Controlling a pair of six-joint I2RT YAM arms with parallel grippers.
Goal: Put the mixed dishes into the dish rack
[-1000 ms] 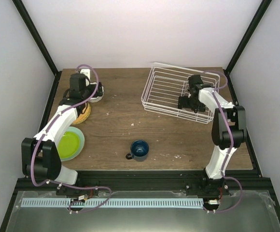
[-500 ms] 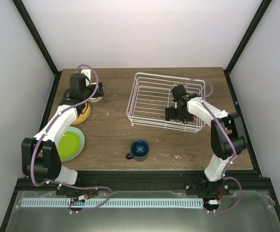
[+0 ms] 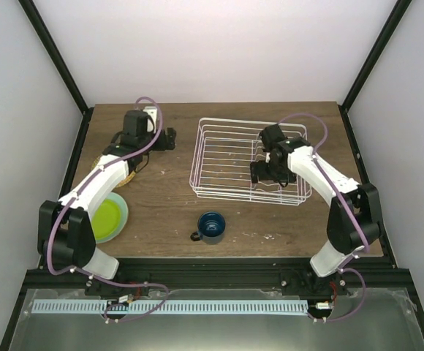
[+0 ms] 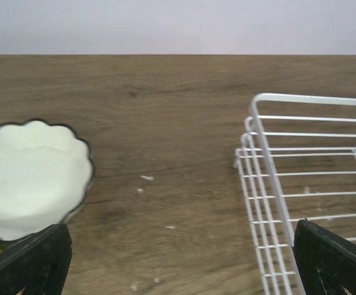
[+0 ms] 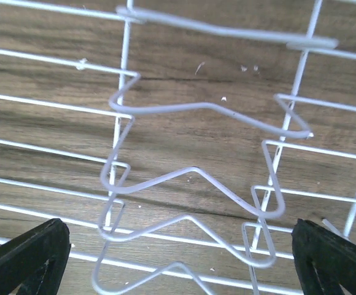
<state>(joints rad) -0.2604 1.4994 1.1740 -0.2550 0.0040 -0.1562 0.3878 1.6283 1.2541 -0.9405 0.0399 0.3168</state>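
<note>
The white wire dish rack (image 3: 226, 157) stands on the table right of centre and holds no dishes. My right gripper (image 3: 270, 175) is down inside its right part, open, with the wavy slot wires (image 5: 190, 178) between its fingers. My left gripper (image 3: 169, 138) is open and empty over bare wood, between the cream scalloped bowl (image 4: 30, 175) and the rack's left end (image 4: 270, 178). The dark blue mug (image 3: 211, 227) stands near the front, in the middle. The lime-green dish (image 3: 101, 219) lies on the mint-green plate (image 3: 121, 210) at the front left.
A yellowish edge (image 3: 127, 176) shows under my left arm, and it looks like part of a round woven plate or mat. The bowl is hidden by that arm in the top view. Small white crumbs (image 4: 146, 178) lie on the wood. Dark frame posts stand at the table's back corners.
The rack has slid left and turned square to the table, with my right gripper in it. My left gripper has moved right, away from the bowl and toward the rack.
</note>
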